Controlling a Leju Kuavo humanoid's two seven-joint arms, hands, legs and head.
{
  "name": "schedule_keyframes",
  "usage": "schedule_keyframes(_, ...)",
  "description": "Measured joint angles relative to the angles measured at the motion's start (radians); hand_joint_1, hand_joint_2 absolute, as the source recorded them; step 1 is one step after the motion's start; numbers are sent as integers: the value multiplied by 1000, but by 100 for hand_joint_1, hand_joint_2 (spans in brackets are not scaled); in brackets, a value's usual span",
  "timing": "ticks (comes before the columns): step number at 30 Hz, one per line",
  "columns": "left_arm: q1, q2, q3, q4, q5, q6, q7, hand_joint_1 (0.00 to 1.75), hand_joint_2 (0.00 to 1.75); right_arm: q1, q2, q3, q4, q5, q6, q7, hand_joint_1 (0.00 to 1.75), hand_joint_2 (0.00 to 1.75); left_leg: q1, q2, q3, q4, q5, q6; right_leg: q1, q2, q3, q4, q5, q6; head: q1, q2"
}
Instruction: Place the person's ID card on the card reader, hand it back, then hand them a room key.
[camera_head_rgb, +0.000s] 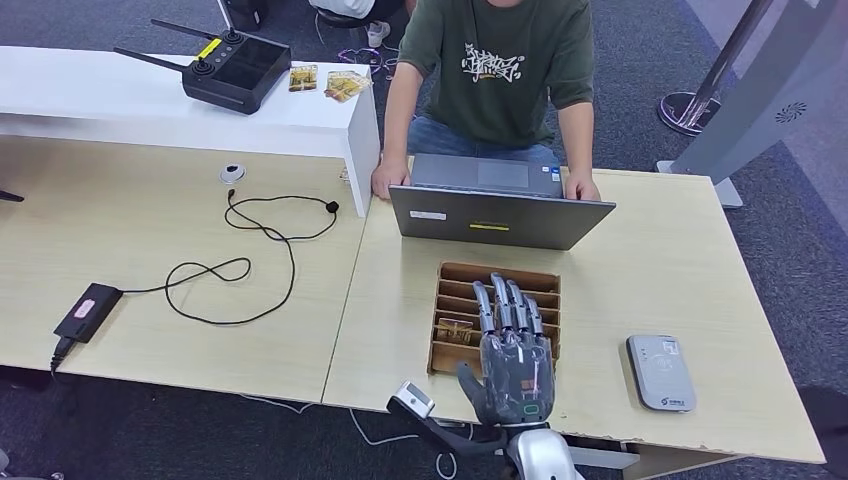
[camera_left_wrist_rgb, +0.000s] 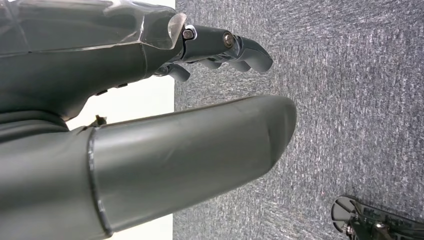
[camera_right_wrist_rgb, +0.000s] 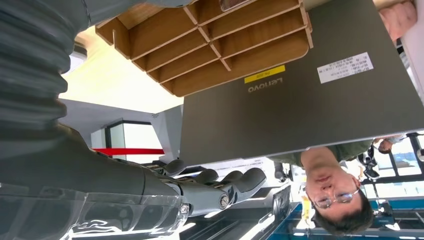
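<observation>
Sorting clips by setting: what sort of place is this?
Probably a mock hotel reception desk: a card reader, a wooden slotted card holder and a person at a laptop.

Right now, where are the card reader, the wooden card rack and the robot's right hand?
card reader (camera_head_rgb: 661, 372): head view, middle of its grey top.
wooden card rack (camera_head_rgb: 456, 304): head view, a left-side divider.
right hand (camera_head_rgb: 514, 352): head view, back of the hand.

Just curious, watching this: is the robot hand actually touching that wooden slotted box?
Cannot tell. In the head view the right robot hand overlaps the wooden box, fingers outstretched, but hovering and resting look the same from above.
</observation>
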Motion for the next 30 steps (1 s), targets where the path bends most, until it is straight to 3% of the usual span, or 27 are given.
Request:
schedule_keyframes(16,-2,1,0,3,-7,0,3,0,0,-44,35,-25,137,-1,-23,-15,0,175,0,0,0,0,0,0,0,0,0,0,0,0,0,0)
schedule_keyframes(30,-3,10,0,10,-12,-2,12,0,0,-125,87,-41,347,3,-22,-47,0,175,0,0,0,0,0,0,0,0,0,0,0,0,0,0)
